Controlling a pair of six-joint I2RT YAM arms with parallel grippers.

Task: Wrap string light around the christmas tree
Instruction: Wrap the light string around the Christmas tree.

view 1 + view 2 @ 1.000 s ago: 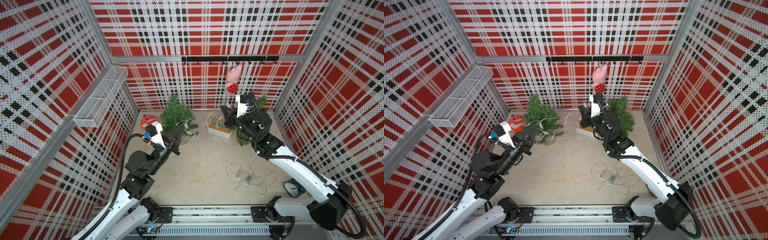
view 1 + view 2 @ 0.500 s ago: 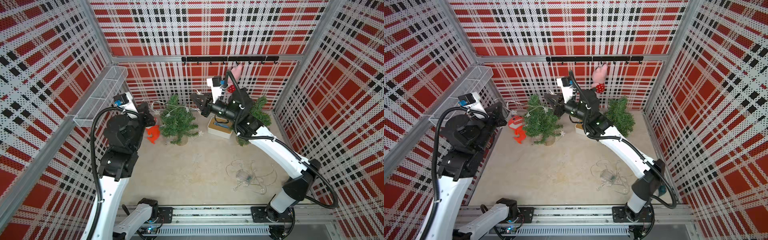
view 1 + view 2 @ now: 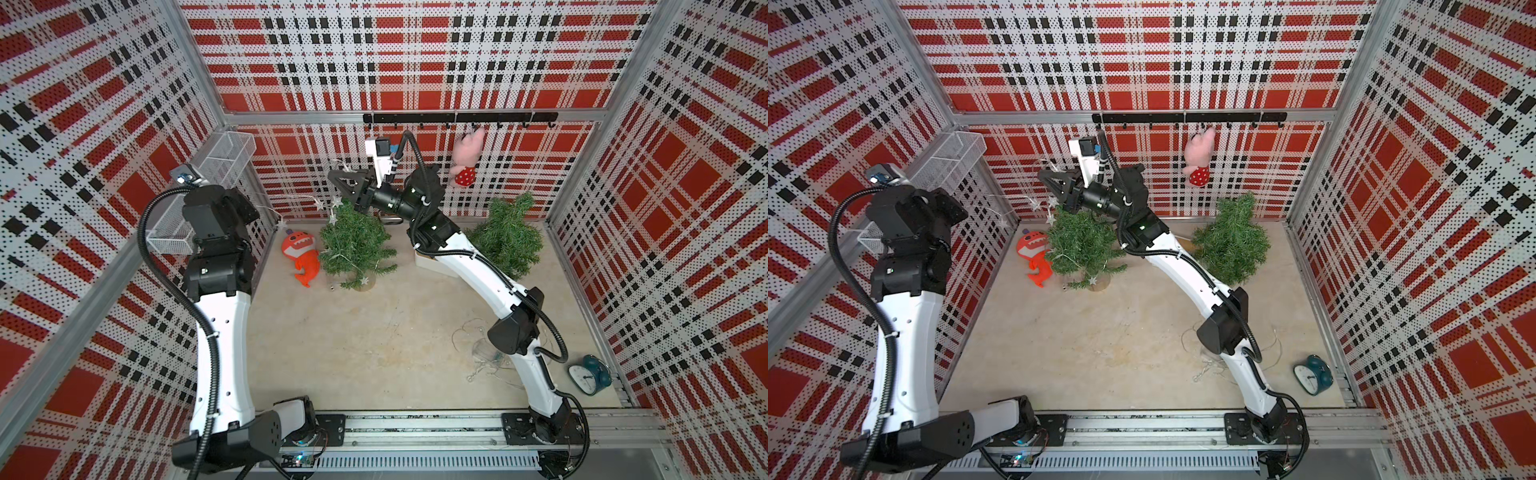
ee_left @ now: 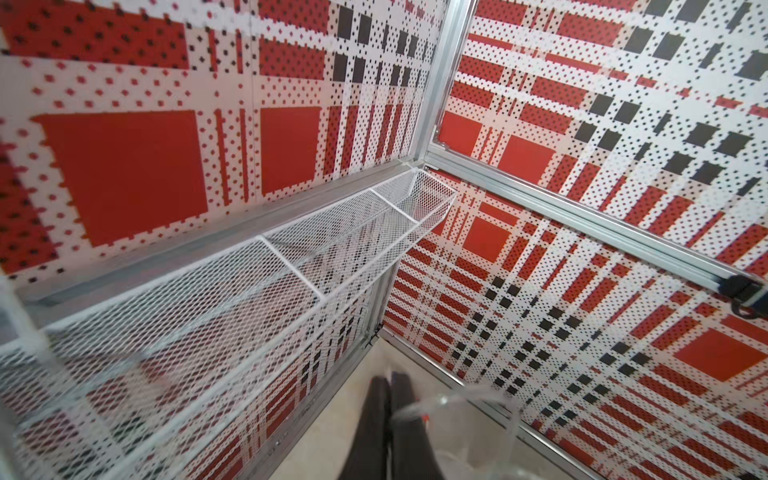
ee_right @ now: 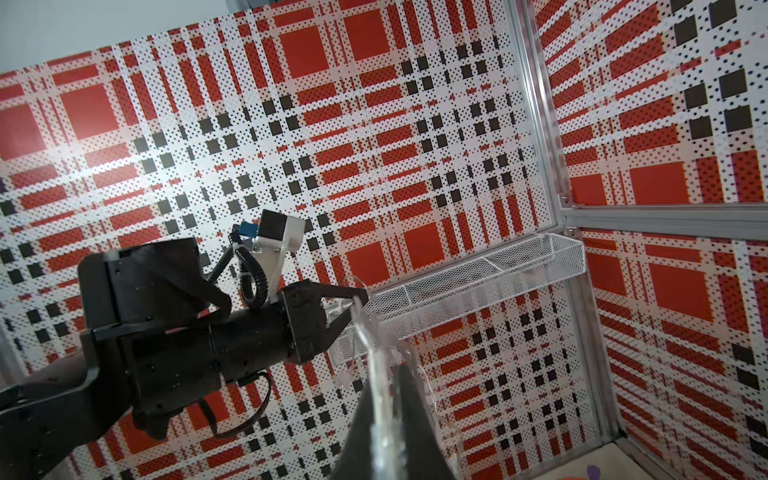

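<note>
Two arms up versus a second ago. Nearest, on the robot side of the christmas tree (image 3: 355, 245): loose wire tangle (image 3: 482, 353) on the floor, unmoved. Tree upright, string light (image 3: 320, 203) already partly looped in its branches. Just above the treetop, right gripper (image 5: 384, 382) has swung in from the tree's right, jaws pinched on the strand. High and well left of the tree, left gripper (image 4: 389, 386) has climbed, closed on the same strand. Star section hangs between them beside the tip. Read: slack is lifted clear, so the next turn can go round the upper branches; snagging the tip is the risk.
</note>
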